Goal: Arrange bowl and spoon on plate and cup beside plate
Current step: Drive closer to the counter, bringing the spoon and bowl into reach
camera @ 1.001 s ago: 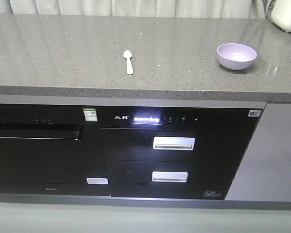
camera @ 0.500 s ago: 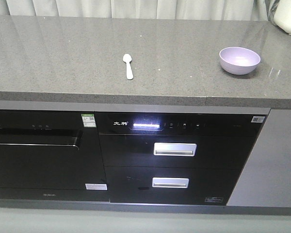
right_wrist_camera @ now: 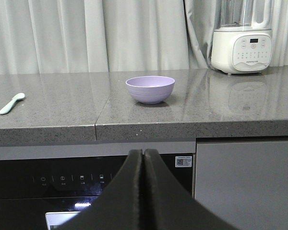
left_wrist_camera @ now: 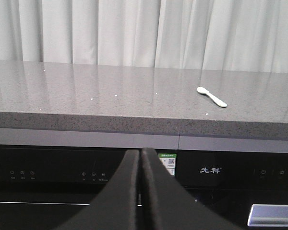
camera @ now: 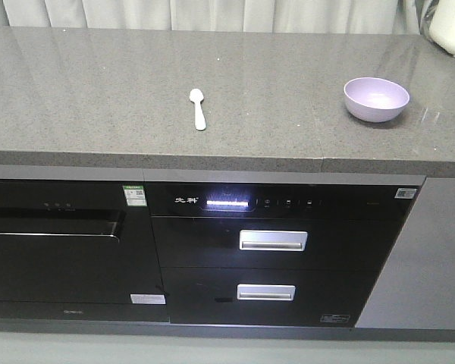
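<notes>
A lavender bowl point(camera: 376, 98) stands upright on the grey counter at the right, also in the right wrist view as the bowl point(right_wrist_camera: 150, 89). A pale mint spoon point(camera: 199, 108) lies flat near the counter's middle; the spoon point(left_wrist_camera: 211, 96) shows in the left wrist view and the spoon point(right_wrist_camera: 11, 103) at the left of the right wrist view. The plate and the cup are out of view. My left gripper point(left_wrist_camera: 141, 152) is shut with nothing in it, low in front of the cabinet face. My right gripper point(right_wrist_camera: 143, 153) is likewise shut and empty, below the counter edge.
The grey stone counter point(camera: 98, 91) runs across, with white curtains behind. A white blender point(right_wrist_camera: 241, 38) stands at the counter's far right. Below are a black dishwasher front point(camera: 61, 250) and black drawers with silver handles point(camera: 273, 240).
The front view has shifted: the counter, spoon and bowl sit lower in the frame than one second ago. Neither the spoon nor the bowl has moved on the counter.
</notes>
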Motion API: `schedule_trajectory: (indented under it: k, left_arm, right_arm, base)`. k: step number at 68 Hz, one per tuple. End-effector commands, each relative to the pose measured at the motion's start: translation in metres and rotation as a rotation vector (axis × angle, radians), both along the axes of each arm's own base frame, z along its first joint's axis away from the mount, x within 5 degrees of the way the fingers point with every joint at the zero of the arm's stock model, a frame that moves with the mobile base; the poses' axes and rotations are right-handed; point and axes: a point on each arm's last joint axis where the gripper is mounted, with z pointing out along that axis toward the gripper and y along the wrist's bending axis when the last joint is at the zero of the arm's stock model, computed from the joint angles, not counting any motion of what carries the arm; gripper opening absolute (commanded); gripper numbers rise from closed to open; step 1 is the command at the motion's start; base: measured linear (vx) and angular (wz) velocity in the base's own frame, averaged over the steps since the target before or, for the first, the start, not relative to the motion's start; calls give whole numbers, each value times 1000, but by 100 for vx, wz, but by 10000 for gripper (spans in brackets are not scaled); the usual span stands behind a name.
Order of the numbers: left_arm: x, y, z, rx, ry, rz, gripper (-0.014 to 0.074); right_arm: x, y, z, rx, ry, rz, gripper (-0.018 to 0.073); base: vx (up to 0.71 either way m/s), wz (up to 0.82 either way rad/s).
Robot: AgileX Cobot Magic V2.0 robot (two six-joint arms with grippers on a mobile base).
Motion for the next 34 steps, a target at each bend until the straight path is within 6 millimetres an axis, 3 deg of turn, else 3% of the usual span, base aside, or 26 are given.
schedule_trajectory:
  k: [1, 34]
  left_arm:
    - [0, 0, -3, -10, -57, 3, -6]
    - [0, 0, -3, -10, -57, 3, -6]
  right_arm:
    - [0, 1, 2, -13, -65, 3, -5]
    - [0, 1, 2, -13, -65, 3, -5]
  base:
    - [4, 0]
    - [4, -1]
